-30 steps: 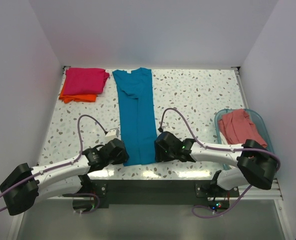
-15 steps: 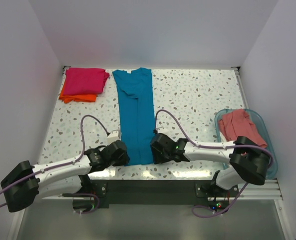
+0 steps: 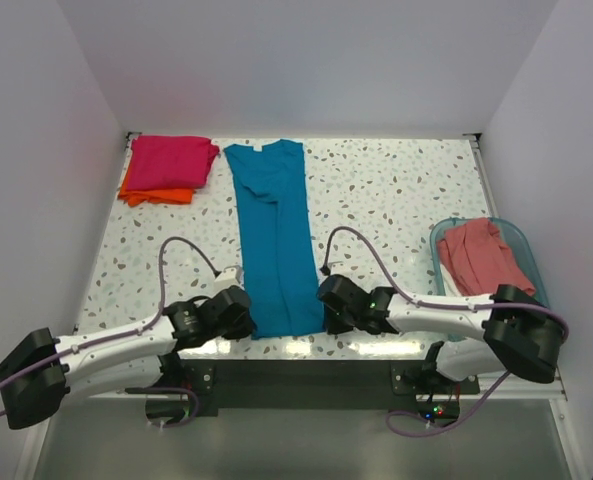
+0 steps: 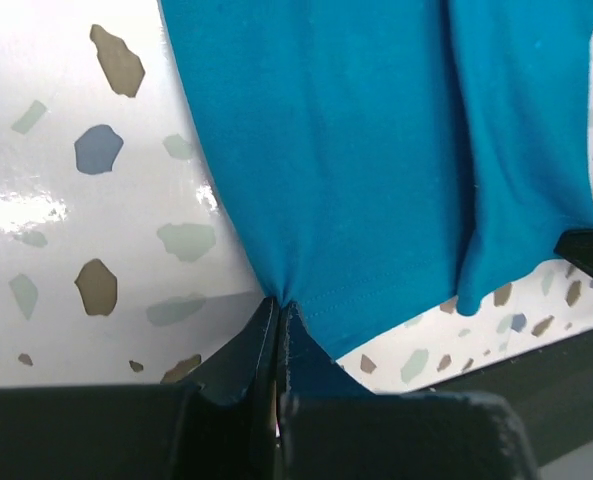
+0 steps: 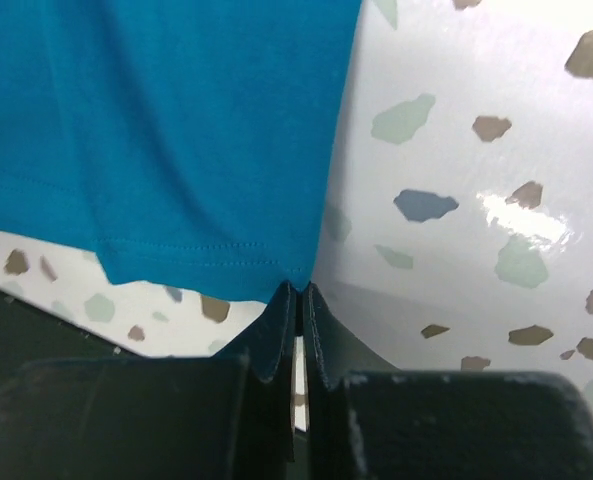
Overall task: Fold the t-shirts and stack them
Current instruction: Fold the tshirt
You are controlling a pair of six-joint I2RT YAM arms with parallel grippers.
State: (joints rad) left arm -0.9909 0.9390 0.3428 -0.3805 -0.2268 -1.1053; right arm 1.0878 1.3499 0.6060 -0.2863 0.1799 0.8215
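A teal blue t-shirt [image 3: 274,235] lies folded into a long narrow strip down the middle of the table, collar at the far end. My left gripper [image 3: 244,318] is shut on its near left hem corner [image 4: 276,296]. My right gripper [image 3: 326,312] is shut on its near right hem corner [image 5: 298,282]. At the far left a folded magenta pink t-shirt [image 3: 171,161] sits on a folded orange t-shirt [image 3: 156,195]. A salmon pink t-shirt [image 3: 481,255] lies crumpled in the basket at the right.
The clear blue-tinted basket [image 3: 528,250] stands by the table's right edge. The near table edge [image 3: 306,350] runs just below both grippers. White terrazzo tabletop [image 3: 396,190] shows between the teal shirt and the basket.
Both grippers have closed on the teal shirt's near hem corners. The right gripper has shifted slightly toward the near table edge, and the shirt's lower end has spread a little wider.
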